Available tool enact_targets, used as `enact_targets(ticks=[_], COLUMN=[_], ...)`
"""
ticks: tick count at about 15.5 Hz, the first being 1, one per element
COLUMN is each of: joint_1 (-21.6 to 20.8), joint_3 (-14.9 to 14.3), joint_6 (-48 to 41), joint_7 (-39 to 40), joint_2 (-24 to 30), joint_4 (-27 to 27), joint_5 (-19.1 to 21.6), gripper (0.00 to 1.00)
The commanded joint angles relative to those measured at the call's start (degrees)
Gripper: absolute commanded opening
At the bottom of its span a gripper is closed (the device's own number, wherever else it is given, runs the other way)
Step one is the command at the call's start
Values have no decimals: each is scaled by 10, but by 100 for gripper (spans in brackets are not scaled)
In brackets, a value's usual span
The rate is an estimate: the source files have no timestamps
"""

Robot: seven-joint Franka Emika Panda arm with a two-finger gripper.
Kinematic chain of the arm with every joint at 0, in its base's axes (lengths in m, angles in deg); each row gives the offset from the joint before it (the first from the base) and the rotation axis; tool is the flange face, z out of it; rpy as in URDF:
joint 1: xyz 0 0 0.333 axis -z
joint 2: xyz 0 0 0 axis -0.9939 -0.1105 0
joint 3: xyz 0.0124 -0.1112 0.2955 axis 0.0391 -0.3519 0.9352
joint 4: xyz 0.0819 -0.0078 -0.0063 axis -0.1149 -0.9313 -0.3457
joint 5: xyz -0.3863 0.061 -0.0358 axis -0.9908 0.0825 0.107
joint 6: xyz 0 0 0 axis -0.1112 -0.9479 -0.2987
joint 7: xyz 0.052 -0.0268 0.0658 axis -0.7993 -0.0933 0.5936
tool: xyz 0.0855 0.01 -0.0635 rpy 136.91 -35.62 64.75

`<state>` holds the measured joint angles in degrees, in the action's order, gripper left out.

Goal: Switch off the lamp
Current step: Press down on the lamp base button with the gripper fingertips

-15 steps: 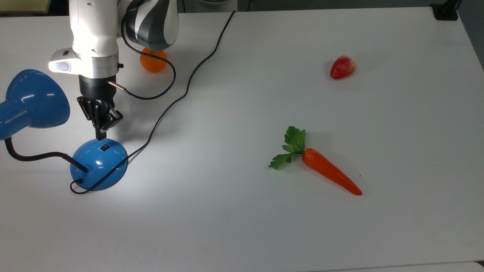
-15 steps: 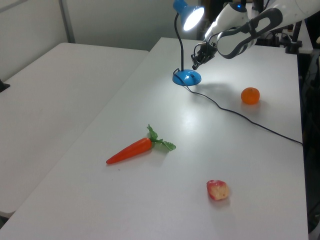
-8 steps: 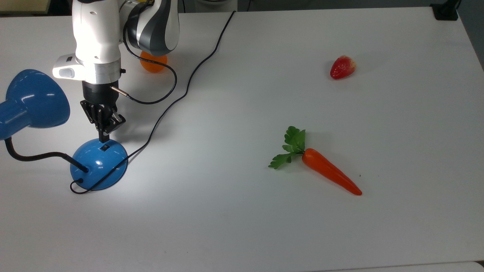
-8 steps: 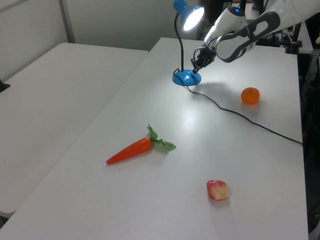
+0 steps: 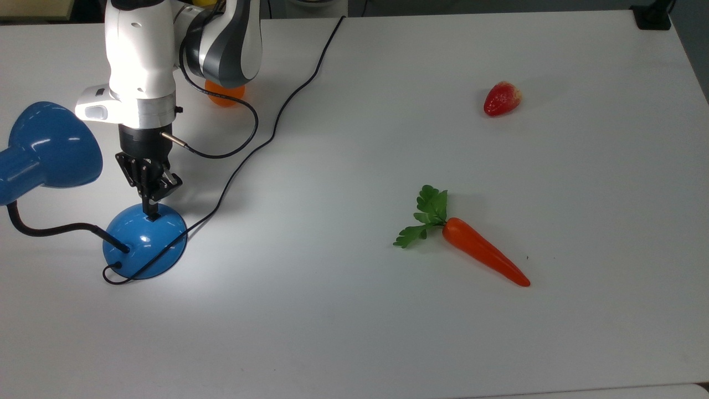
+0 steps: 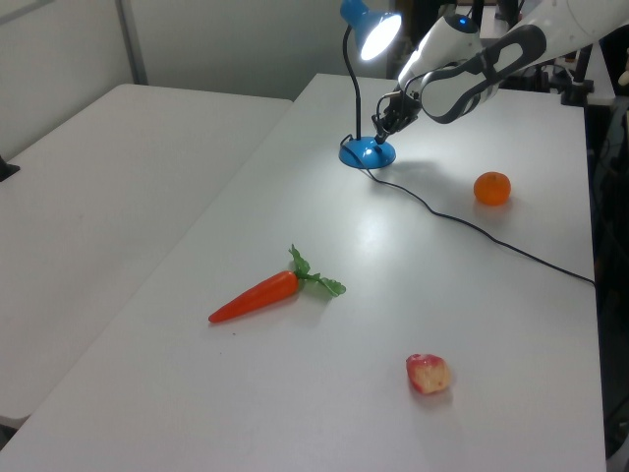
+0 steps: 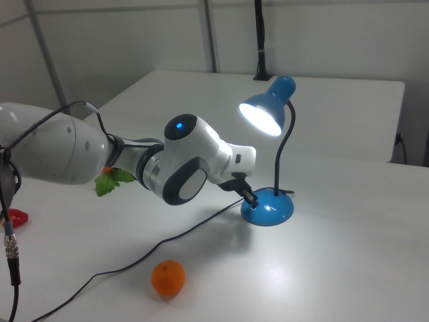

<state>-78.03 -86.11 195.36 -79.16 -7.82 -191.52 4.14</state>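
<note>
Tip down on the switch, lamp not off yet

Gripper (image 5: 150,213), fingers pinched together on nothing, has dropped onto the base of the lamp (image 5: 145,240) at the top view's left; bulb glows, so press prob. incomplete. White table (image 5: 388,332); carrot (image 5: 483,256), strawberry (image 5: 502,98), orange (image 7: 167,278) well apart; grey walls.

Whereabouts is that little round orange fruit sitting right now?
In the top view the round orange fruit lies near the table's far left, partly hidden by the robot arm, beside the black cord.
</note>
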Motion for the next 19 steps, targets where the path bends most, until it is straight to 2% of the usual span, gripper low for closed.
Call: enact_targets(ticks=[1,19], joint_1=[-4,-4], joint_3=[-2,-2], joint_6=[16,17], joint_7=[3,6], joint_2=[-12,-26], joint_4=[9,16], joint_5=[-5,-16], gripper=[0,0])
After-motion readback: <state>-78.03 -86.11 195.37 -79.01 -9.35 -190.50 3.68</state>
